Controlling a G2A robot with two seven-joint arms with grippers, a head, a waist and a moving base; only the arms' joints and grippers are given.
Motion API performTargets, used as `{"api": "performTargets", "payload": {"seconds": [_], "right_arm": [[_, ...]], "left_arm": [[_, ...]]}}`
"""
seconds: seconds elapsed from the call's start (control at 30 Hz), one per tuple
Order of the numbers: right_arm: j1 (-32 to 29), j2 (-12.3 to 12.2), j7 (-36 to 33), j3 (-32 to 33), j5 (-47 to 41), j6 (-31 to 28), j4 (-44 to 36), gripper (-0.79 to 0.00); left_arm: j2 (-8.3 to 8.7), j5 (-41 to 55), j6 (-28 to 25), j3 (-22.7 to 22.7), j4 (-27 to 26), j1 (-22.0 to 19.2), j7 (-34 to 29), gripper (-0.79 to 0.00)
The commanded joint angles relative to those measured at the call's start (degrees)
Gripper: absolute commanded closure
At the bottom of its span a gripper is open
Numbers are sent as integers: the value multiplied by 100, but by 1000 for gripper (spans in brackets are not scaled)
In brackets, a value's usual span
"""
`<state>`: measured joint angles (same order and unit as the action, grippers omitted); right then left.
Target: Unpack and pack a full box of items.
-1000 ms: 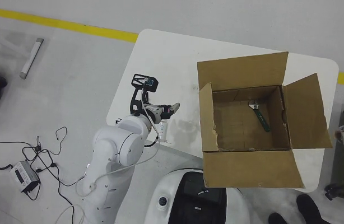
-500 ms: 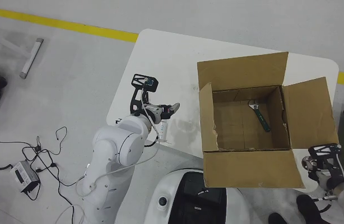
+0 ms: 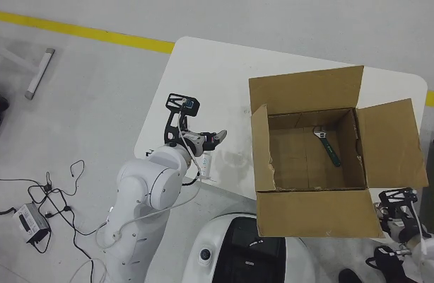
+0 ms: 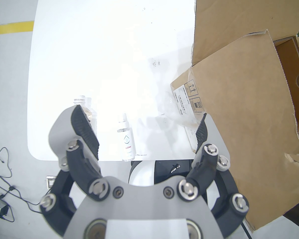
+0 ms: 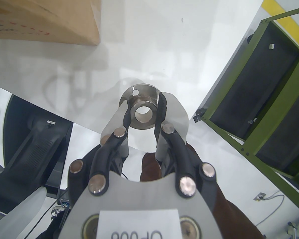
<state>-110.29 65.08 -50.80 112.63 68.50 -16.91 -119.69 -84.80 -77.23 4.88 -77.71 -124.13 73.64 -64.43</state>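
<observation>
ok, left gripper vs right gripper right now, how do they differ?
The left gripper is open and empty; the right gripper is shut on a metal flange. The left gripper hangs over the table edge by the spray bottle, on one side of the box; the right gripper is at the table edge past the box's opposite side. Shared: same build, both outside the box.

Cardboard box (image 3: 305,88): brown, upright on the white surface (image 3: 217,85), four flaps spread outward.
Adjustable wrench (image 3: 327,146): green handle, flat on the box floor toward its far right corner.
Spray bottle (image 4: 126,139) and clear bottle (image 4: 86,108): near the surface's edge, well apart from the box.
Metal flanged ring (image 5: 139,93): clamped between the right gripper (image 5: 144,110) fingers.
</observation>
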Motion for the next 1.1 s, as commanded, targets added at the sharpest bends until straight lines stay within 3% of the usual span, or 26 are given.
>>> {"api": "performTargets", "payload": {"seconds": [0.0,0.43,0.47,0.53,0.67,0.7,0.83,0.9,1.07], "right_arm": [[-28,4,62,-65,48,35,24,0],[203,3,155,-409,238,213,422,0],[231,1,155,-436,249,214,452,-120],[277,-1,148,-477,260,212,494,-289],[323,-7,120,-508,264,205,531,-332],[328,-9,115,-496,259,207,513,-431],[293,-16,72,-428,213,180,430,-413],[270,-21,35,-374,178,148,319,-453],[102,-57,-162,-32,-20,-273,-422,-431]], "left_arm": [[0,0,0,0,0,0,0,-785],[0,0,0,0,0,0,0,-785],[0,0,0,0,0,0,0,-785],[0,0,0,0,0,0,0,-785],[0,0,0,0,0,0,0,-785],[0,0,0,0,0,0,0,-785],[0,0,0,0,0,0,0,-785],[0,0,0,0,0,0,0,-785],[0,0,0,0,0,0,0,-785]]}}
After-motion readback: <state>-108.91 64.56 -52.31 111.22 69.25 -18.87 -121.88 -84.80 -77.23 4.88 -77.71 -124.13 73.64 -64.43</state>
